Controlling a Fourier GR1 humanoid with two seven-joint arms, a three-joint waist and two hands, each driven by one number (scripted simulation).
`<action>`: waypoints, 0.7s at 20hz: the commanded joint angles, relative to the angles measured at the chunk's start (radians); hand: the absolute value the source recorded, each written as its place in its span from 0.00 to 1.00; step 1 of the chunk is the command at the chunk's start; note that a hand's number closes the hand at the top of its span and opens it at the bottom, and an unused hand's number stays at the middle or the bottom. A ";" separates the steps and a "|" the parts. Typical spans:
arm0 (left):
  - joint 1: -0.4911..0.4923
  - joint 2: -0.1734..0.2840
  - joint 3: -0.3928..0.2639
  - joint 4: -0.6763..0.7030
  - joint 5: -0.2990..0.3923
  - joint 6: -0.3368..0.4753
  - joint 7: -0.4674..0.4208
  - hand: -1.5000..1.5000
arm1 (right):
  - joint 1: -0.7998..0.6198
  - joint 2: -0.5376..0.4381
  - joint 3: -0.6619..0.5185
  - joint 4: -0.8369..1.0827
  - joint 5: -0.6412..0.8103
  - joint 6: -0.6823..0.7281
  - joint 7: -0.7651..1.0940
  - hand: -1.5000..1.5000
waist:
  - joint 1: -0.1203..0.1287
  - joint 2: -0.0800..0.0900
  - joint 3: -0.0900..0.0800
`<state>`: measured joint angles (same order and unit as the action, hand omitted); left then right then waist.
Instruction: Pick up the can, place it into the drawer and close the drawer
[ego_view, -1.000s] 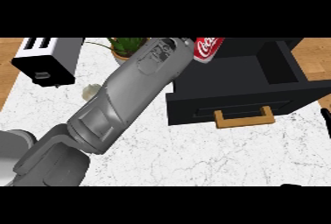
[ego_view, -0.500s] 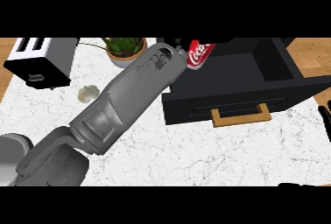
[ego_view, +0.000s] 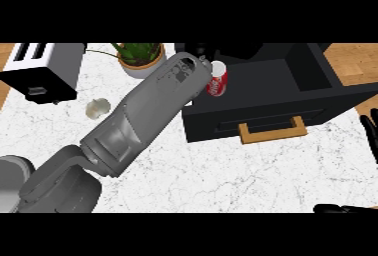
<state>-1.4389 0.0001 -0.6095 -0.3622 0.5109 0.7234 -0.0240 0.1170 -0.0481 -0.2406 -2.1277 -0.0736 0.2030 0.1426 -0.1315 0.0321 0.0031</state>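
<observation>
The left hand is mostly hidden behind its own grey forearm, so whether its fingers are clamped on the red cola can cannot be told; the can stands upright just beside the wrist, inside the left part of the open black drawer. The placing step looks underway. Next, the can needs letting go, then the drawer needs closing. The right hand's fingers rest straight at the right edge.

Sitting on the counter are one black drawer with one wooden handle and one red can inside, one toaster, one potted plant and one small pale lump.
</observation>
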 joint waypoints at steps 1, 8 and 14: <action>0.017 0.000 -0.019 0.008 0.016 0.055 -0.031 0.00 | -0.022 -0.009 0.007 -0.029 -0.006 0.000 0.018 0.00 | -0.014 0.004 0.000; -0.010 0.000 -0.009 0.006 0.068 0.068 -0.032 0.00 | 0.026 -0.016 0.002 -0.037 0.035 0.018 -0.043 0.00 | -0.013 0.002 0.000; 0.035 0.000 -0.006 -0.032 0.121 0.071 -0.060 0.00 | 0.015 -0.095 0.011 -0.128 0.191 0.021 -0.091 0.00 | 0.003 -0.006 -0.002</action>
<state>-1.4071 0.0001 -0.6188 -0.3848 0.6045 0.7890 -0.0761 0.1158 -0.1100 -0.2401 -2.1911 0.0520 0.2124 0.0771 -0.1271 0.0306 0.0020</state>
